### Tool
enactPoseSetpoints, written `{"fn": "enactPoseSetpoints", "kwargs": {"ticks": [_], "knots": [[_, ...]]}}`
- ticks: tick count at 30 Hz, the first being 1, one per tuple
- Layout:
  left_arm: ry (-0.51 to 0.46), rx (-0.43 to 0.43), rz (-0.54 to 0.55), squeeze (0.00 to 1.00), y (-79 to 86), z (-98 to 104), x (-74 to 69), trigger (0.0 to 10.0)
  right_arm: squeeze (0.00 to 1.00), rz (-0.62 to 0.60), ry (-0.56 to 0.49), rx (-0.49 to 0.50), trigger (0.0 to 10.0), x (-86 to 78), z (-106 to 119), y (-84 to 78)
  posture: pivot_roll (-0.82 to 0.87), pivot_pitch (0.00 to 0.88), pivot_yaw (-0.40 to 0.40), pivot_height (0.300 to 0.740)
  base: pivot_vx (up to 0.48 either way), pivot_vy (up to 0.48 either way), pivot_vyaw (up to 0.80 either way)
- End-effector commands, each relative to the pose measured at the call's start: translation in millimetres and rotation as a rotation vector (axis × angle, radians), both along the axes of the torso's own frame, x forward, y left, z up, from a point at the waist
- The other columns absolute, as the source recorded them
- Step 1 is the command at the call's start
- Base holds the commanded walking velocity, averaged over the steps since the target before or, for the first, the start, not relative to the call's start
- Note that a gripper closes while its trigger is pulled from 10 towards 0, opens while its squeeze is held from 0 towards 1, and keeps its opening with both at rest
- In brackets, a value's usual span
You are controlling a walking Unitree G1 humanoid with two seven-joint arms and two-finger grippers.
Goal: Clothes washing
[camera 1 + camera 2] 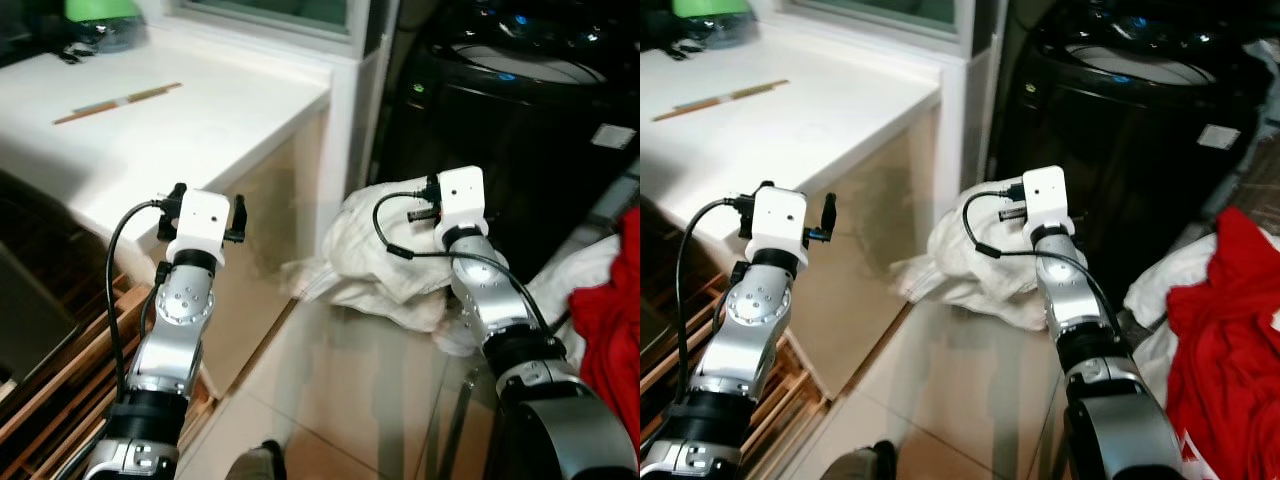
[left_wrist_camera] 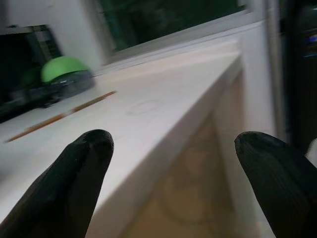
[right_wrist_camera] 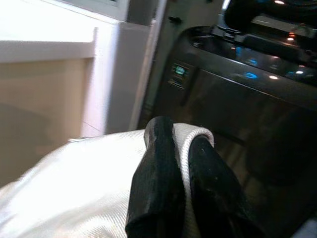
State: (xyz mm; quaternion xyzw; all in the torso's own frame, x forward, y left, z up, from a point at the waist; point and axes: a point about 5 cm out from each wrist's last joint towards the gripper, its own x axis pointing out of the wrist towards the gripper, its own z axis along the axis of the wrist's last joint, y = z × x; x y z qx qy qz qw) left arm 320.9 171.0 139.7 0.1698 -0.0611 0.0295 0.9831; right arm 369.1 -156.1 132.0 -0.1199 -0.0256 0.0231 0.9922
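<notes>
Mid-load step, by the look of it: white cloth (image 1: 385, 255) pinched between the fingers of the right end effector (image 3: 181, 144), held just in front of the dark washing machine (image 1: 500, 130). Next: lifting it over the machine's top rim and letting go. Left end effector (image 2: 173, 148) spread wide, holding nothing, beside the white worktop (image 1: 150, 130). Red garment (image 1: 1230, 330) right of the machine. No readable writing.

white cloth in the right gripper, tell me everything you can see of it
The white cloth is a crumpled, woven-looking fabric, bunched in loose folds and hanging above the tiled floor. The right gripper is shut on a fold of it, fabric pinched between the black fingers. It sits between the white counter and the dark washing machine.
</notes>
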Motion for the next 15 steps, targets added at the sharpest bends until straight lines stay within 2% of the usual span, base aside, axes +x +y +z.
{"fn": "enactPoseSetpoints", "kwargs": {"ticks": [1, 7, 15], "knots": [[-0.017, 0.014, -0.027, 0.00, -4.1, 4.8, 1.9, 10.0, 0.00, -0.003, -0.044, 0.012, 10.0, 3.5, 12.0, -1.1, -0.04, 0.000, -0.030, 0.740, 0.000, 0.000, -0.69], [-0.014, 0.022, -0.037, 0.00, -4.9, 4.4, 2.5, 10.0, 0.00, -0.006, -0.006, 0.007, 10.0, 2.6, 5.8, -0.8, -0.05, 0.000, -0.030, 0.740, 0.000, 0.000, -0.71], [-0.010, 0.030, -0.038, 0.00, -5.3, 3.6, 3.0, 10.0, 0.00, -0.014, -0.019, 0.000, 10.0, 3.6, 7.3, -0.3, -0.05, 0.000, -0.028, 0.740, 0.000, 0.000, -0.73]]}}
